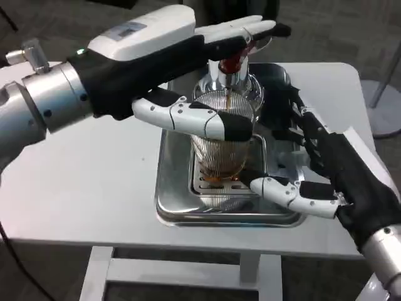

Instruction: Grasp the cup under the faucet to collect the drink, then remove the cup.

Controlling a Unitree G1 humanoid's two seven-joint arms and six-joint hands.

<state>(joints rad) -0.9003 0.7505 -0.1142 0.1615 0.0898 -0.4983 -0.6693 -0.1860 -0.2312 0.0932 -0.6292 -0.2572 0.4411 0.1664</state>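
From the left, our left hand (188,75) reaches over the white desk (81,182), upper fingers (244,28) on the chrome faucet (230,72), thumb above the ribbed clear glass cup (220,153). That cup stands under the spout on the steel drip tray (172,200), near the desk's front edge. Our right hand (313,169) is open beside the base of the cup.

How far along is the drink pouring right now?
Done: the cup sits under the faucet on the metal tray. In hand: a brown stream is filling it, with the left hand at the faucet and cup, and the right hand beside it. Left: removing the cup.
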